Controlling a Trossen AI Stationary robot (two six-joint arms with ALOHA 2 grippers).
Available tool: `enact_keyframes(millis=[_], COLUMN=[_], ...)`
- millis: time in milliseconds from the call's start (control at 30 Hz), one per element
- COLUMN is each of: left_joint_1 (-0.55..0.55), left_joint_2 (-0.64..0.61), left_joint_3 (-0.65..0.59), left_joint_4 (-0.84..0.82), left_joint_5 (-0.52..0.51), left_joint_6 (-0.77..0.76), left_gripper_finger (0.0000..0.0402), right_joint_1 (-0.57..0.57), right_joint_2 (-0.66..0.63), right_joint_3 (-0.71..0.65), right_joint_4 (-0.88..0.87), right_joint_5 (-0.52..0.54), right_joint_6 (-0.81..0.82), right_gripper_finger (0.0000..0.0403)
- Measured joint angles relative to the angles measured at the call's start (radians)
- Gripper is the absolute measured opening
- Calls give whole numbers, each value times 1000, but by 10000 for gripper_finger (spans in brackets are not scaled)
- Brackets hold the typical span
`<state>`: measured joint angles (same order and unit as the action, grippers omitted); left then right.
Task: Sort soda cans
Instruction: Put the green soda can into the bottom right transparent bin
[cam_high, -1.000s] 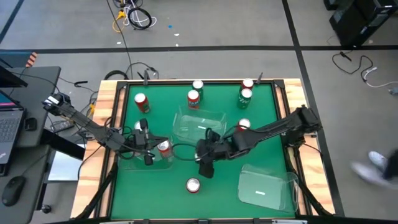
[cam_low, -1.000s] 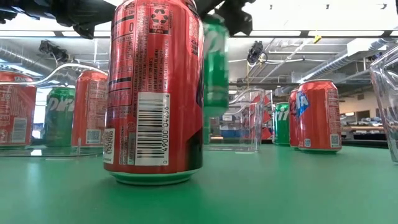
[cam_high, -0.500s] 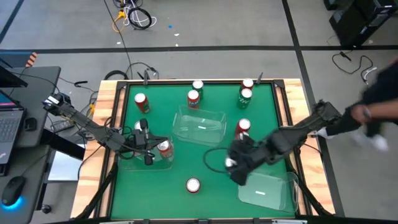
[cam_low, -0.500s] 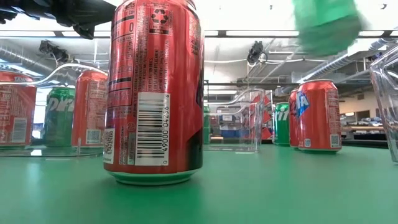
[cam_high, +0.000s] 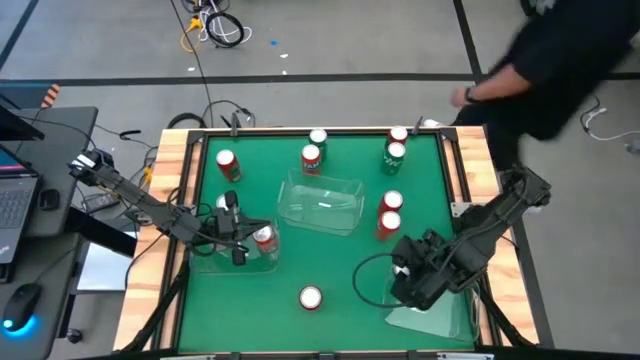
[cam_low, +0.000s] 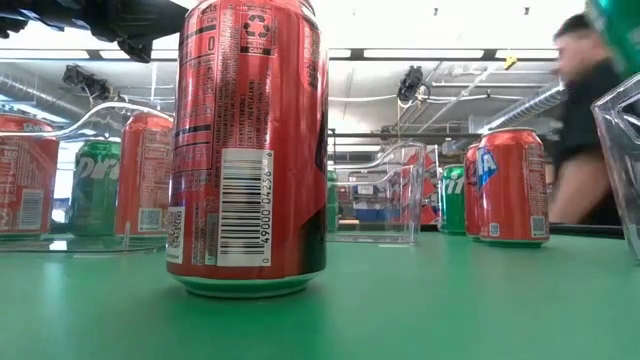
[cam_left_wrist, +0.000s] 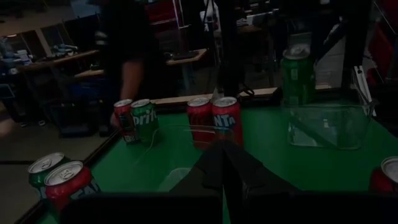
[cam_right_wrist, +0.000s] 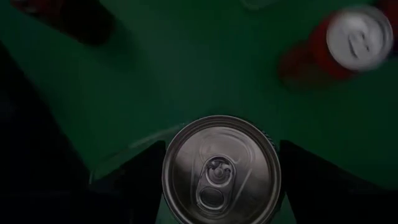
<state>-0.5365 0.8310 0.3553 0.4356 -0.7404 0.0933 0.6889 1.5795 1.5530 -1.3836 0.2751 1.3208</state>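
My right gripper (cam_high: 408, 278) hangs over the clear bin (cam_high: 440, 310) at the table's near right corner, shut on a green soda can (cam_right_wrist: 217, 171). The same green can (cam_left_wrist: 297, 74) shows above that bin in the left wrist view. My left gripper (cam_left_wrist: 224, 168) is shut and holds nothing. It hovers at the left bin (cam_high: 215, 262), in which a red can (cam_high: 263, 238) stands. Another red can (cam_high: 310, 297) stands alone near the front edge. Several red and green cans (cam_high: 312, 157) stand upright along the far edge and right of the middle. My right gripper pinches the green can between its two fingers (cam_right_wrist: 134, 171), one on each side of the can's wall just under the silver top rim (cam_right_wrist: 169, 168). The fingers come from above, pointing steeply down. The can hangs upright, lifted clear above the bin.
An empty clear bin (cam_high: 322, 200) sits mid-table. Two red cans (cam_high: 389, 213) stand just beyond the right arm. A person (cam_high: 560, 60) is at the table's far right corner, an arm reaching near its edge. Wooden rails frame the green mat.
My right gripper has carried the green can from mid-table toward the near right corner and upward, rolling its wrist and tipping to point more steeply down; the can is now over the right bin. A person has walked along the table's right side toward the far edge.
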Motion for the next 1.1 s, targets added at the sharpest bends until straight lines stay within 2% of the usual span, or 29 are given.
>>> enact_keyframes(millis=[167,400,500,600,767,1100], left_joint_1=[0,0,0,0,0,0], left_joint_2=[0,0,0,0,0,0], left_joint_3=[0,0,0,0,0,0], left_joint_4=[1,0,0,-1,-3,-6], left_joint_5=[0,0,0,0,0,0], left_joint_6=[0,3,4,4,4,4], left_gripper_finger=[1,1,1,1,1,1], right_joint_1=[-38,-108,-128,-136,-135,-97], right_joint_2=[61,135,135,132,129,121], right_joint_3=[-19,-19,-17,-17,-19,-143], right_joint_4=[131,493,512,406,127,126], right_joint_5=[55,65,64,64,60,120], right_joint_6=[-88,-376,-399,-319,-47,224], right_gripper_finger=[262,262,262,262,262,262])
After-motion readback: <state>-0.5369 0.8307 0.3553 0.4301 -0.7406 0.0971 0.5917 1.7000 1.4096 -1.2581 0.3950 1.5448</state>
